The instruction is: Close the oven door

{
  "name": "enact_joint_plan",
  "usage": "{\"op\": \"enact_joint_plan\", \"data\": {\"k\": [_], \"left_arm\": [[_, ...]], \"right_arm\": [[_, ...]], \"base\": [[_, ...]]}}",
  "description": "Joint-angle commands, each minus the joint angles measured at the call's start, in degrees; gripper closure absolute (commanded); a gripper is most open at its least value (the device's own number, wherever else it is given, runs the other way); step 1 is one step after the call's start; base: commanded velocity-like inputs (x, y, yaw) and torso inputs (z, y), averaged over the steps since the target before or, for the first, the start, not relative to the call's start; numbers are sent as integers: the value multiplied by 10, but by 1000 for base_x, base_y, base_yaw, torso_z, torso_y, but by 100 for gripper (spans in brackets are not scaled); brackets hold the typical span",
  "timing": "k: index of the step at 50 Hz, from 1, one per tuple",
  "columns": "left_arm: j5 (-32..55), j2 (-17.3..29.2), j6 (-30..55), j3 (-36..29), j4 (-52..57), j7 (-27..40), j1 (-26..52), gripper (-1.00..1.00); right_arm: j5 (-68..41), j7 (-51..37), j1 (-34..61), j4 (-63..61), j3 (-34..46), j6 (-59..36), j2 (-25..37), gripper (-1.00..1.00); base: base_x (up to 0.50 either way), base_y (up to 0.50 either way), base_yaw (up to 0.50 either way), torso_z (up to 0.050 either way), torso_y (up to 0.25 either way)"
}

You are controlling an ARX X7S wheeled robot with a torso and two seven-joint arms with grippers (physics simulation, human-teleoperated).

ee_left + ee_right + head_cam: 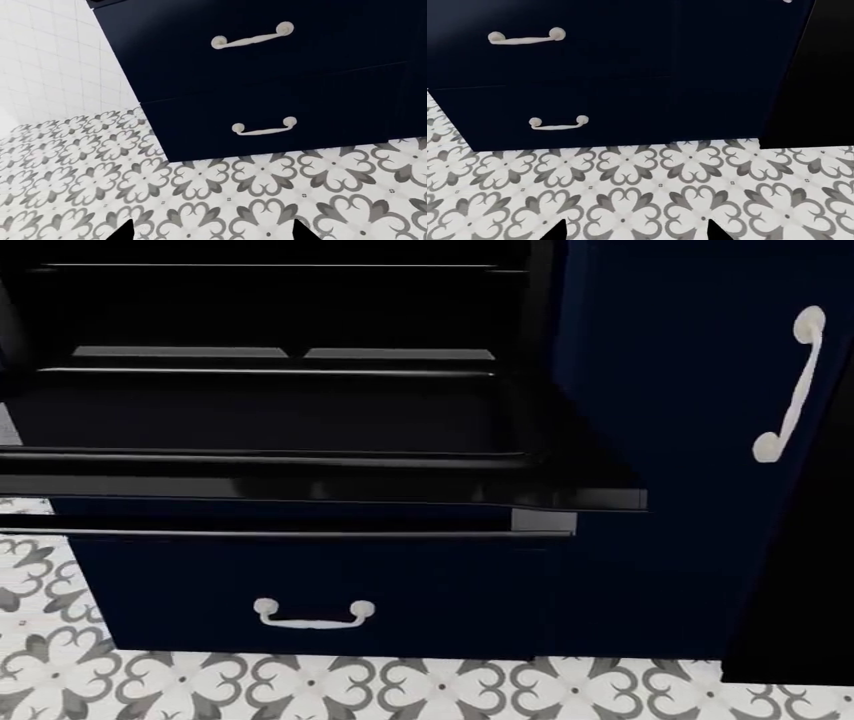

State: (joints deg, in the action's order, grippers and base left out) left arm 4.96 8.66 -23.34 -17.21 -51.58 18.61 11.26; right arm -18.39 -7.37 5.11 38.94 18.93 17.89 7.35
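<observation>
The oven door (pixel 267 475) lies flat open, long axis crosswise, above both low claws, left (pixel 210 235) and right (pixel 634 235), tips apart.

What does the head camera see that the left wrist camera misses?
Only the head view shows the oven door, folded down flat and open, with the black racked cavity behind it. Only the left wrist view shows a white tiled wall, two stacked navy drawers, and the dark tips of the left gripper with jaws apart. Both show navy cabinetry with white handles and the patterned floor.
</observation>
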Motion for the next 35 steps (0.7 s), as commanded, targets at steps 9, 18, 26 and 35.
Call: {"op": "enact_joint_plan", "data": {"k": [9, 18, 26, 35], "left_arm": [[2, 3, 7, -5, 16, 3, -5, -100], [3, 2, 4, -7, 10, 3, -2, -100], [7, 2, 0, -7, 2, 2, 0, -100], [10, 4, 4, -8, 12, 1, -4, -100]], "right_arm": [[-4, -1, 1, 1, 7, 1, 1, -100], [-2, -7, -1, -8, 12, -4, 4, -100], [-6, -4, 2, -1, 14, -1, 3, -100], [-9, -5, 1, -4, 16, 0, 5, -100]], "base": [[0, 304, 0, 0, 0], [0, 221, 0, 0, 0], [0, 222, 0, 0, 0], [0, 221, 0, 0, 0]]}}
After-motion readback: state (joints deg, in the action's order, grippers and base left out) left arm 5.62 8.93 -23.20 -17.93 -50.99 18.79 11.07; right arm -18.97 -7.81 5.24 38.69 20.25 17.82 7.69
